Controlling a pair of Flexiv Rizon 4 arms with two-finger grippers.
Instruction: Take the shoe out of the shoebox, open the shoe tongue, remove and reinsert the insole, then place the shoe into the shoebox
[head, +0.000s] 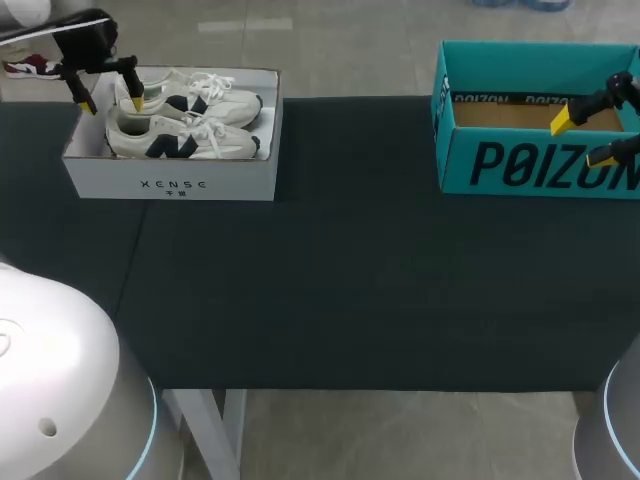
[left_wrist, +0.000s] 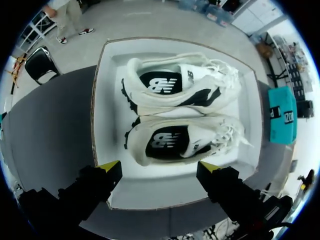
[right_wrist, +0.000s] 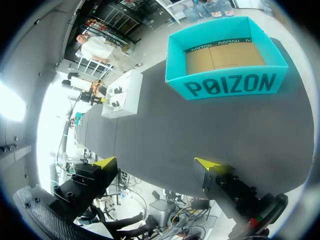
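Note:
A white shoebox (head: 175, 172) stands at the table's back left. Two white sneakers with navy panels stand in it on their soles, one (head: 195, 98) behind the other (head: 180, 138). My left gripper (head: 105, 95) hangs open above the box's left end, touching nothing. In the left wrist view both shoes (left_wrist: 185, 142) (left_wrist: 180, 87) lie ahead of the open left gripper (left_wrist: 159, 167), inside the shoebox (left_wrist: 102, 115). My right gripper (head: 582, 140) is open and empty at the far right. In the right wrist view the right gripper (right_wrist: 155, 163) is above the dark table, with the shoebox (right_wrist: 122, 95) far off.
An open teal box (head: 530, 165) with a bare cardboard floor stands at the back right, just behind my right gripper; it also shows as the teal box (right_wrist: 230, 82) in the right wrist view. The dark table top (head: 350, 280) stretches between the two boxes.

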